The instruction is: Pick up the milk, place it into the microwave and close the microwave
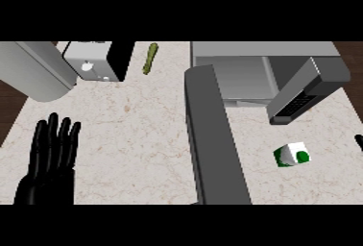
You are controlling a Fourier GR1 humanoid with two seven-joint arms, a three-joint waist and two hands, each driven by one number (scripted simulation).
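My left hand [48,158] rests at the lower left of the counter [135,144], fingers straight and spread apart, pointing up the view, holding nothing. Of my right hand [359,141] only a dark tip shows at the right edge, so I cannot tell how it is set.

The milk [292,154] is a small white carton with green panels and a green patch on its face. It sits on the counter at the right, in front of the microwave [262,72], between the open microwave door [212,139] and the right edge of the view. It looks tilted or lying over rather than square to me, though I cannot be sure which face is down. Nothing touches it.

The step in hand, as I judge it, is the pickup, and it falls to my right hand, which is the nearer 1 by far. I would bring it in from the right, settle thumb on 1 side and fingers on the opposite flat side of the carton, and close only once both faces are covered. A small box like this may slide or tip if nudged first. Then I would lift it high enough to pass the sill of the cavity [237,77], keeping away from the dark control panel [301,98] that juts out just above the carton.
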